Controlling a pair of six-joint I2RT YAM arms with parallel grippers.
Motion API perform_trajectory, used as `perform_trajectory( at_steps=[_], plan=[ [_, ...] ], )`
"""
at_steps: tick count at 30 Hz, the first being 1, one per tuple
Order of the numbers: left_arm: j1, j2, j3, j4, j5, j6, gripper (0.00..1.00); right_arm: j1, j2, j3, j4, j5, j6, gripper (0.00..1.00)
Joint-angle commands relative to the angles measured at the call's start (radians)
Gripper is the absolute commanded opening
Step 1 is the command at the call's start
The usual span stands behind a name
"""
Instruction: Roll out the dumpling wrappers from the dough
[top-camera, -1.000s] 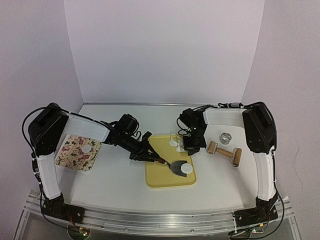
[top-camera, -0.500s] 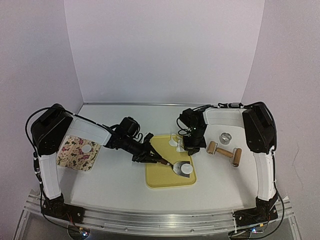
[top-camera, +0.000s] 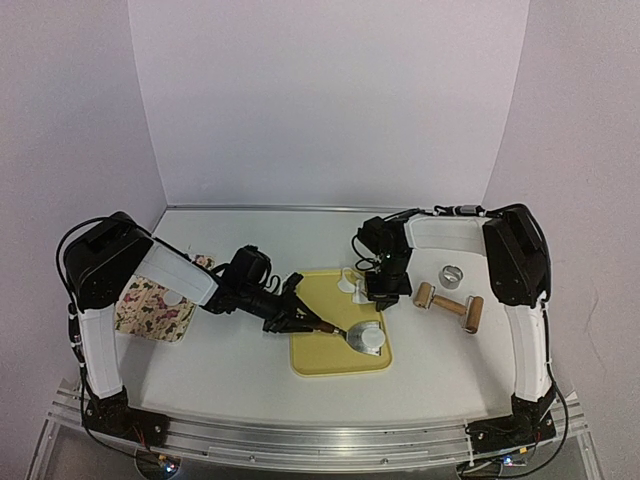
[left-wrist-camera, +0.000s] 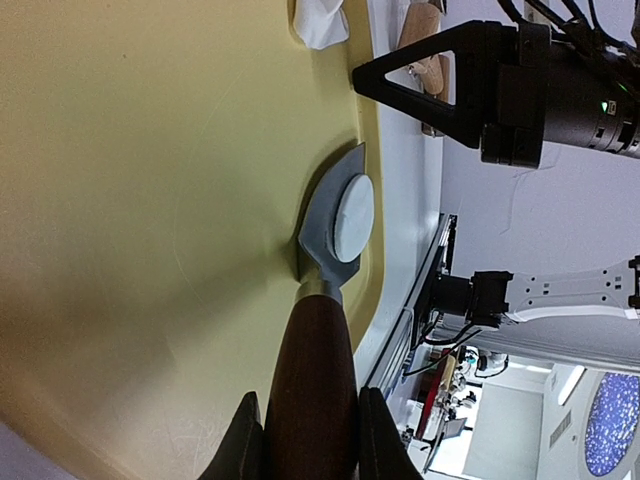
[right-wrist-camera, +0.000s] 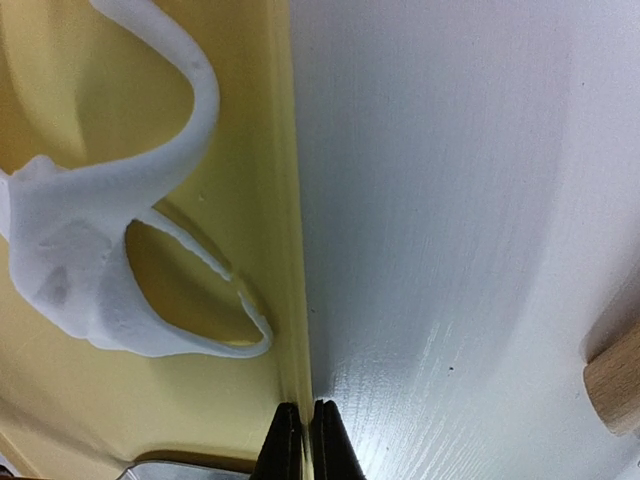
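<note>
Two robot arms are working over a white desk (top-camera: 240, 370).

Near the left edge, a floral cloth (top-camera: 150, 312) is lying flat, partly covered by the left arm.

The left arm's fingers (left-wrist-camera: 248, 450) are pinching the brown wooden handle of a spatula (left-wrist-camera: 312, 390), one finger on each side of it. They are reaching across a yellow tray (top-camera: 318, 352) at the middle of the desk.

One dumpling wrapper (left-wrist-camera: 354, 215), a small white disc, is sitting on the spatula's grey blade at the tray's near right corner. It is a full handle-length away from the fingers and not touching them.

The wrapper is looking thin, soft and light, and is probably tacky. Pinching it would likely crease or tear it, so carrying it from beneath on the blade seems the safer hold.

At the tray's far right rim, the right arm's fingers (right-wrist-camera: 283, 445) are closed on the yellow edge, which is visible between them. They are just beside the leftover dough (right-wrist-camera: 90, 270), a ragged white strip.

Toward the right edge, a metal ring cutter (top-camera: 452, 274) and a wooden rolling pin (top-camera: 448, 305) are resting.
</note>
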Motion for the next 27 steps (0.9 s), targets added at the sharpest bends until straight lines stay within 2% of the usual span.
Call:
perform_trajectory(
  at_steps=[1, 6, 15, 23, 27],
  plan=[
    [0.006, -0.052, -0.058, 0.047, -0.022, -0.020, 0.00, 0.018, 0.046, 0.024, -0.007, 0.039, 0.040, 0.00],
    [0.027, -0.128, -0.092, 0.028, -0.023, -0.035, 0.00, 0.017, 0.051, 0.048, -0.019, 0.057, 0.036, 0.00],
    [0.103, -0.384, -0.137, -0.179, -0.093, -0.050, 0.00, 0.017, 0.039, 0.057, -0.039, 0.084, 0.025, 0.00],
    [0.225, -0.555, -0.130, -0.317, -0.083, -0.082, 0.00, 0.017, 0.027, 0.054, -0.039, 0.095, 0.013, 0.00],
    [0.348, -0.624, -0.149, -0.398, -0.055, -0.082, 0.00, 0.016, 0.023, 0.066, -0.039, 0.096, 0.006, 0.00]
  ],
)
